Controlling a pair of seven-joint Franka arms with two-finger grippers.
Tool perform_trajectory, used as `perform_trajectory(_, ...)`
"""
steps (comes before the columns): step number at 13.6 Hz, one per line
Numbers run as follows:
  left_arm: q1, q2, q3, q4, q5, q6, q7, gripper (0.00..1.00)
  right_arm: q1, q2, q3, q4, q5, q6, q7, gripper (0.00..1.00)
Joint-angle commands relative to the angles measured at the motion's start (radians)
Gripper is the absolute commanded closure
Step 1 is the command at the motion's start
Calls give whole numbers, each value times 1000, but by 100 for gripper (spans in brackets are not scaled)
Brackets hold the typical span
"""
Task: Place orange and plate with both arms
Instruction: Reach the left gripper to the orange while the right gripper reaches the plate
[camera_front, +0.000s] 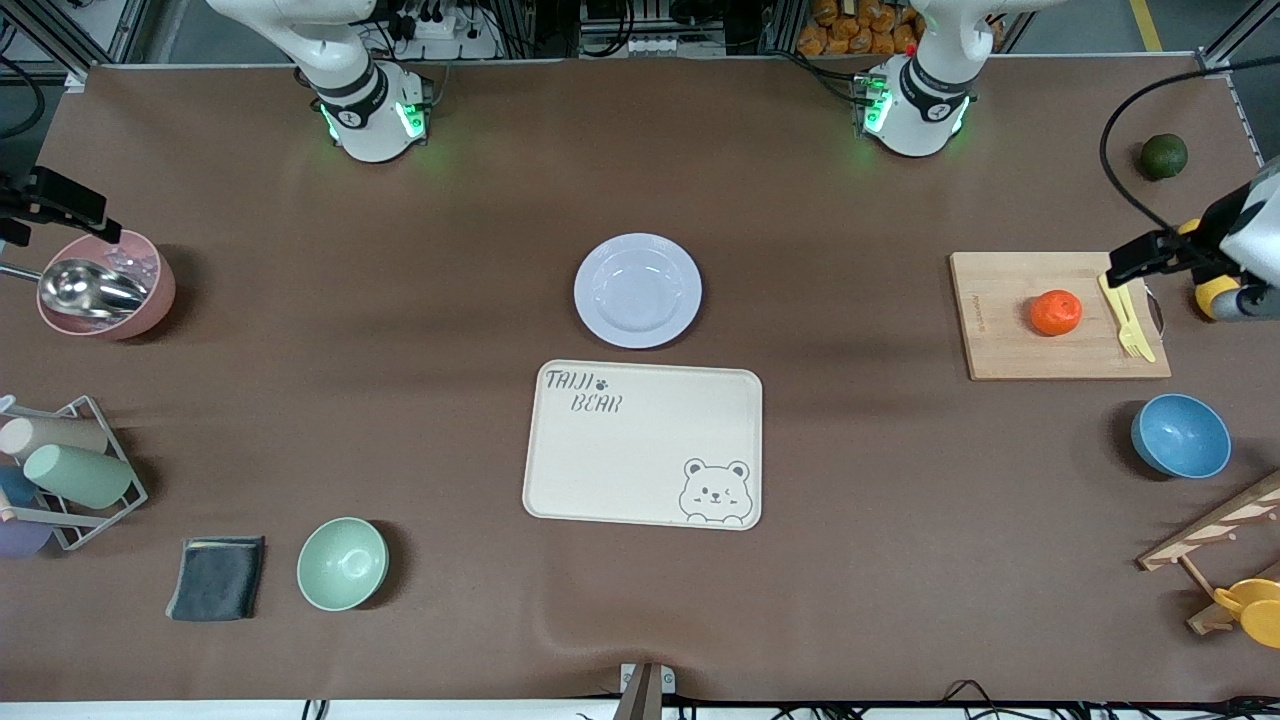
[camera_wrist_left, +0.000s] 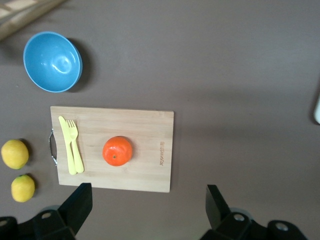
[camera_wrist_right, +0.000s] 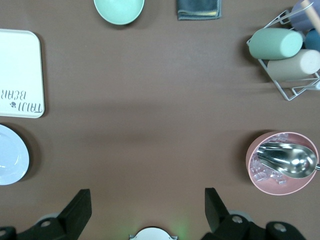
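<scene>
Both sets of fingers stand wide apart with nothing between them, as you can check in each wrist view. Your left gripper (camera_wrist_left: 146, 212) hangs high over the table beside the wooden cutting board (camera_wrist_left: 135, 175), at the left arm's end of the table; its wrist camera looks straight down on that board. Your right gripper (camera_wrist_right: 146, 212) hangs over bare tablecloth at the right arm's end, with the pink bowl (camera_wrist_right: 280, 186) and its metal scoop (camera_wrist_right: 287, 160) in its view.

You find the orange (camera_front: 1056, 312) sitting on the cutting board, just beside the yellow fork and knife (camera_front: 1127, 318), not touching them. Two lemons (camera_wrist_left: 15, 154) lie on the table just off the board's handle end, and the blue bowl (camera_front: 1180, 435) sits nearer the front camera than the board.

You see the plate (camera_front: 637, 290) lying flat near the middle of the table, bare, well apart from the orange. The cream bear tray (camera_front: 642, 443) lies just beside the plate, nearer the front camera, and holds nothing.
</scene>
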Motion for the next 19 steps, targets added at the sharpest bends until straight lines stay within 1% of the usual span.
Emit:
perform_trajectory(1,43,-25,-5,-148,1,108,31,0,4,2,-2,-62,77,-1,-9,0)
perform_trajectory(2,45,-25,-4,-185,21,139,31,0,1,2,-3,-97,129,3,-6,0)
perform_trajectory(3,51,-23,-5,-215,39,164,29,0,1,4,-3,-115,153,8,0,0)
perform_trajectory(5,95,-9,-7,-292,42,237,29,0,6,17,-3,-146,186,22,2,0)
perform_trajectory(8,114,18,-5,-392,42,369,28,0,-36,45,-5,-265,365,81,2,0)
perform_trajectory(10,136,43,-5,-436,73,443,29,0,-39,57,-5,-336,444,138,2,0)
perform_trajectory(12,158,95,-7,-440,90,452,29,0,-30,76,-3,-393,493,198,2,0)
perform_trajectory(15,172,136,-5,-441,94,481,31,0,-10,100,-2,-502,654,256,-10,0)
perform_trajectory(17,184,185,-5,-441,96,509,34,0,21,113,0,-539,680,310,-14,0)
perform_trajectory(19,200,211,-7,-441,99,520,34,0,44,136,0,-579,746,353,-23,0)
